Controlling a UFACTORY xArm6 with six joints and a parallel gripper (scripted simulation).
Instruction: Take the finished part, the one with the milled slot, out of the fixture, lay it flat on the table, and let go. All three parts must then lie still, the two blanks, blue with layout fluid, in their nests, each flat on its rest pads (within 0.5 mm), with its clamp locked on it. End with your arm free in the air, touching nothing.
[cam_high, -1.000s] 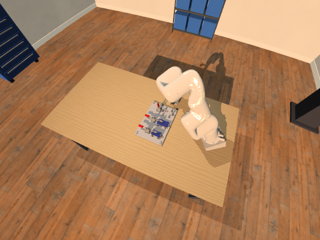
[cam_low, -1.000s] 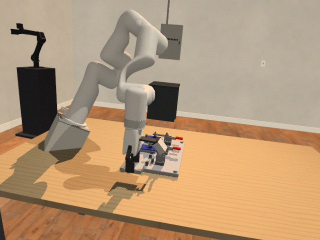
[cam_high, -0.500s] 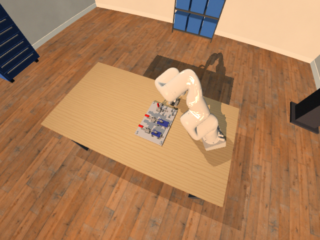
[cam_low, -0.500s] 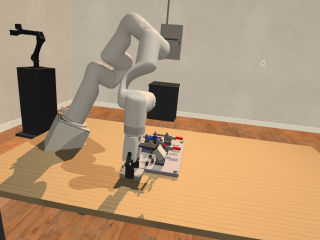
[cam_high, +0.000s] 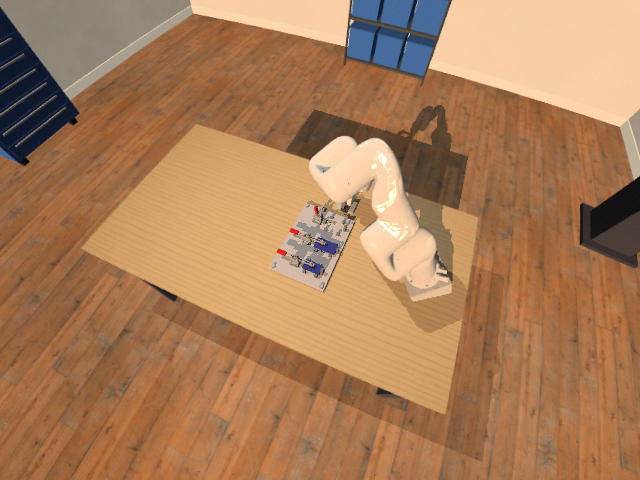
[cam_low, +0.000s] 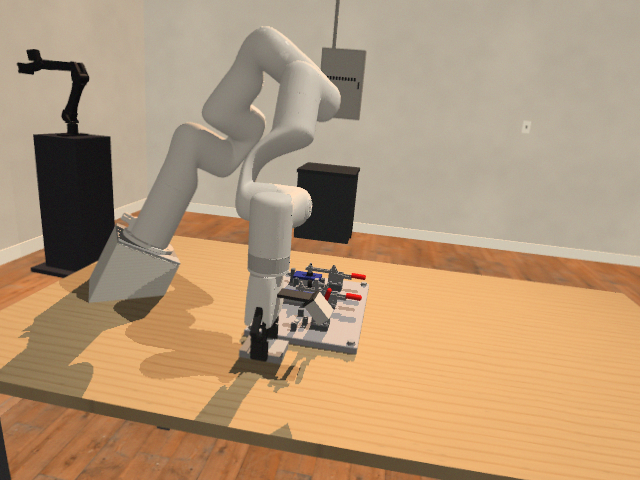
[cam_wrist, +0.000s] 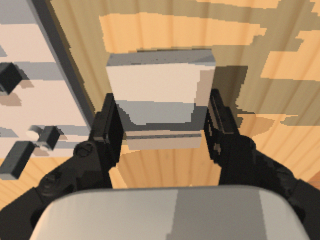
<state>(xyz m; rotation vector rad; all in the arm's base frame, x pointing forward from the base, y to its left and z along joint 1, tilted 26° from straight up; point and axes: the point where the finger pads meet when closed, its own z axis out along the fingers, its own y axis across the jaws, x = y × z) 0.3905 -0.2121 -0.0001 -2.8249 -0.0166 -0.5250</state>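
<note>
My gripper (cam_wrist: 162, 106) is shut on the grey finished part (cam_wrist: 160, 97), which has a step or slot across its near face. In the exterior view the gripper (cam_low: 260, 343) holds the part (cam_low: 269, 353) low, at or just above the table, beside the near edge of the fixture plate (cam_low: 331, 317). The two blue blanks (cam_high: 326, 244) (cam_high: 313, 268) sit in their nests on the plate (cam_high: 312, 245). Their red-handled clamps (cam_high: 293, 230) (cam_high: 281, 252) lie level. The third clamp (cam_high: 316, 209) stands raised over the empty nest.
The arm's base (cam_low: 129, 271) stands on the table behind the gripper. Small black locators and pads (cam_wrist: 30, 145) on the plate show at the left of the wrist view.
</note>
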